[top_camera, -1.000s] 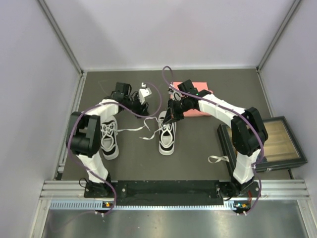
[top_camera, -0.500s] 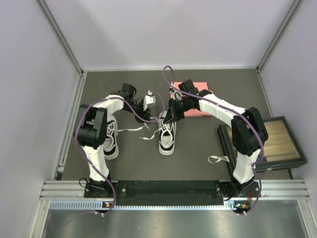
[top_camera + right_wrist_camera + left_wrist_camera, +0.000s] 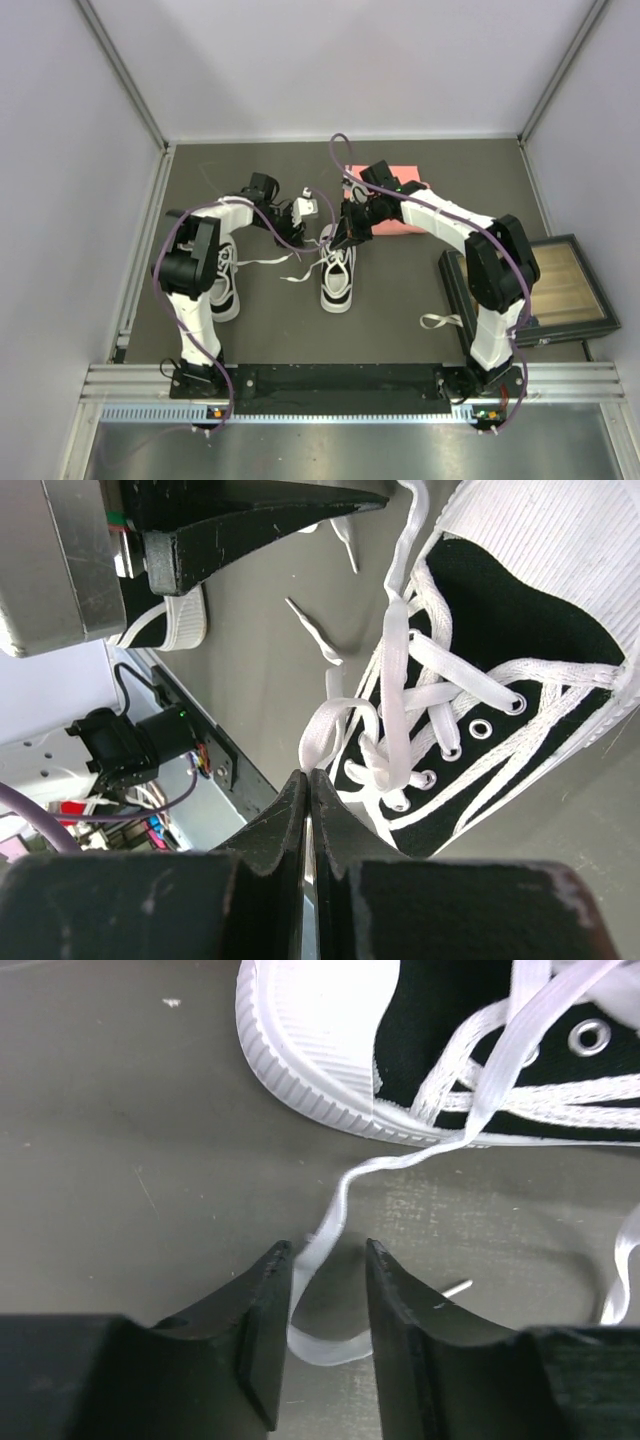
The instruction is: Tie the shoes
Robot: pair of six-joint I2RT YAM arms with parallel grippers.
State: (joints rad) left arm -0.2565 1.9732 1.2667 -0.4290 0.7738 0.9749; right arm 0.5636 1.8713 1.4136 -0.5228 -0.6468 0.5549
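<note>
Top external view: one shoe (image 3: 222, 278) lies on the dark surface (image 3: 270, 330) by the left arm, the other shoe (image 3: 337, 278) in the middle, where both arms meet at its far end. Left jaws stand slightly apart, a loose lace (image 3: 335, 1205) running between them unpinched, just beside the toe cap (image 3: 320, 1020). Right jaws are closed, pinching a lace loop (image 3: 322, 730) by the eyelets (image 3: 481, 727)
</note>
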